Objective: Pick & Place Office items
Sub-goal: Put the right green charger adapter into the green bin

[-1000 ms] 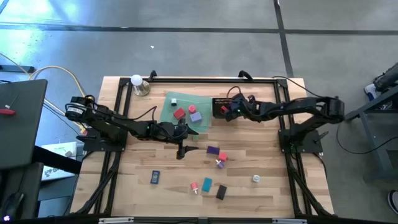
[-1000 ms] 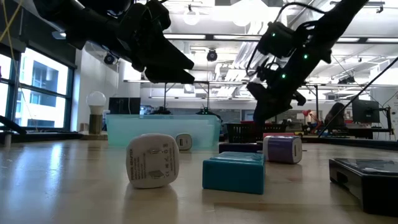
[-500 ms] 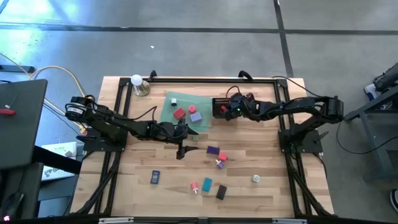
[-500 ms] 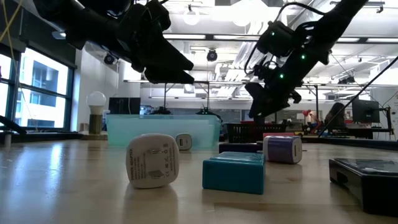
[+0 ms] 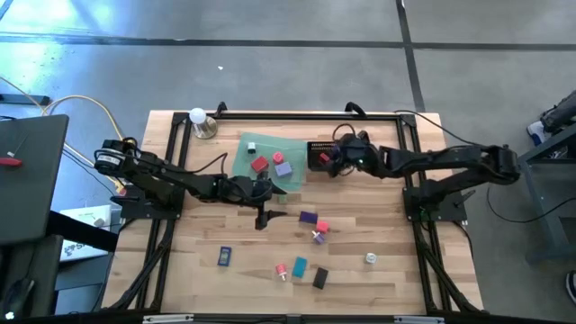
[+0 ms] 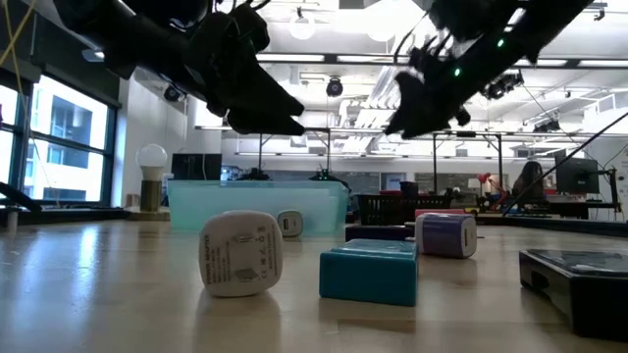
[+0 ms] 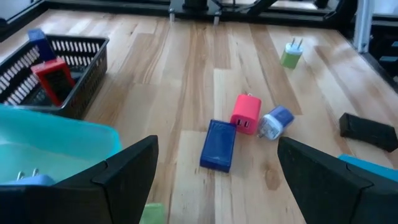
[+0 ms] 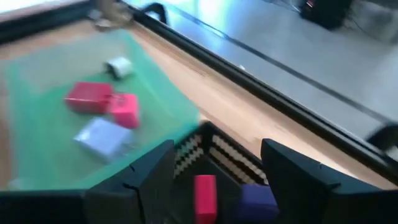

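Observation:
Several small office items lie loose on the wood table: a purple block (image 5: 308,217), a pink one (image 5: 322,227), a blue one (image 5: 224,256), a teal block (image 5: 299,266) and a black one (image 5: 319,278). Red, pink and lavender items (image 8: 99,115) lie in the green tray (image 5: 247,164). A red item (image 8: 205,194) and a purple one (image 8: 255,200) sit in the black mesh basket (image 5: 317,162). My right gripper (image 5: 338,160) hovers open above the basket, holding nothing. My left gripper (image 5: 272,203) hangs open and wide beside the tray, above the table's middle.
A white bulb lamp (image 5: 200,121) stands at the far left corner. A white plug (image 5: 370,258) lies near the right front. A black frame rail (image 5: 297,114) borders the table's far edge. Bare wood shows at the left front.
My right gripper has risen from just over the basket and tipped nearer to level, its arm drawing back a little toward the table's right edge. The left arm and the items have kept still.

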